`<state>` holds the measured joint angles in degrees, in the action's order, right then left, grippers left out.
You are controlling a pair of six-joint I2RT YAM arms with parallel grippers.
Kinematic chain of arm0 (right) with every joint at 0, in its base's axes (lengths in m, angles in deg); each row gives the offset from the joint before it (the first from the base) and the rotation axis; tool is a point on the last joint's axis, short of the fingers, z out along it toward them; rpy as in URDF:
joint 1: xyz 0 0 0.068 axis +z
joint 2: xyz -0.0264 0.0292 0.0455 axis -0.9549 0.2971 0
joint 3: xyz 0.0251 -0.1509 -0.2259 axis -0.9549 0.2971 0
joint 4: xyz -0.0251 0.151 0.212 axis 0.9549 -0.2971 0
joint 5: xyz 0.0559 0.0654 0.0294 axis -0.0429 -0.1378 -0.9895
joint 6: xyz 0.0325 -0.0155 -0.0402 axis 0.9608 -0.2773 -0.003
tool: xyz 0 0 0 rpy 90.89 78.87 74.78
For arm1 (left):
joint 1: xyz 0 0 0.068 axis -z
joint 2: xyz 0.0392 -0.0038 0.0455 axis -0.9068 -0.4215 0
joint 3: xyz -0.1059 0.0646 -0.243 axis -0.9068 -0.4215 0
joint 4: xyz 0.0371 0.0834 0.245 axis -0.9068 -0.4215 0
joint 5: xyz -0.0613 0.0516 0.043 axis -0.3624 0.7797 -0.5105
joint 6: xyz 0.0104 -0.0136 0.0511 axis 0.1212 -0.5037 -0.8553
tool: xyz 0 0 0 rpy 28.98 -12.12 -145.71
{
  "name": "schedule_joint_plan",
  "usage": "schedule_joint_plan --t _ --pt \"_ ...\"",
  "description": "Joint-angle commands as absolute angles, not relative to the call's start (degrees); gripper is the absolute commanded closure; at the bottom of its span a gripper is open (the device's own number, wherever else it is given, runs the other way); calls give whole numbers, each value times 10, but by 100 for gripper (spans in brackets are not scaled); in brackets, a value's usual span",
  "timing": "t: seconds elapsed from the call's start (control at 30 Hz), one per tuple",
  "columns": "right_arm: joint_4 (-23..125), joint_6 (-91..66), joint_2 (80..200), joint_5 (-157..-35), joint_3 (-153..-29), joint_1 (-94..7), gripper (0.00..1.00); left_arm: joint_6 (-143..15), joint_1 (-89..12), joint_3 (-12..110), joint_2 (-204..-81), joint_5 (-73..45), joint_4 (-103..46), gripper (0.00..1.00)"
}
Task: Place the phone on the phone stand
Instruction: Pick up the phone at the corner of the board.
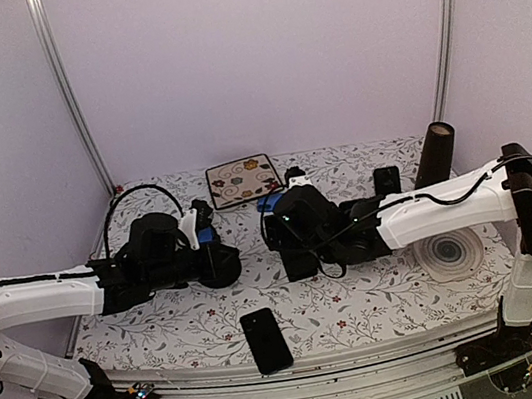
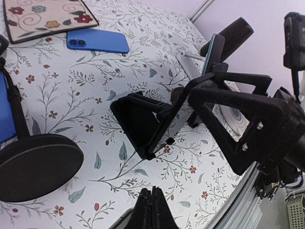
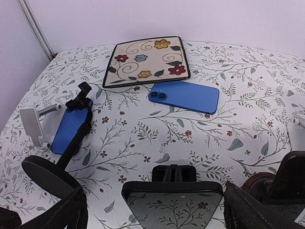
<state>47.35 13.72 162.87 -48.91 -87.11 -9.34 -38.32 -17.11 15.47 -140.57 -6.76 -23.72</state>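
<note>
The slick, rigid, glass-faced phone seems propped on the phone stand at bottom centre, between the right gripper jaws, spread and empty; pinch its long edges; left gripper jaws clenched on nothing

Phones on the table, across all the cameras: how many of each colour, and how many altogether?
Blue phones: 2, one flat by the flowered mat, one clamped in the round-base stand.
Black or dark-faced phones: 3, one flat at the near edge, one upright at the far right, one glossy on the wedge stand, likely a phone.
Total: 5
</note>
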Motion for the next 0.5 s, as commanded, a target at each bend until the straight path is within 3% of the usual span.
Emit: schedule_joint_plan --t 0.0,0.47 --pt "461 129 1602 -493 -887 -89 1 -387 -179 161 -1410 -71 -225 100" --pt "441 125 1567 -491 -885 -93 1 -390 -179 183 -1405 -59 -249 100"
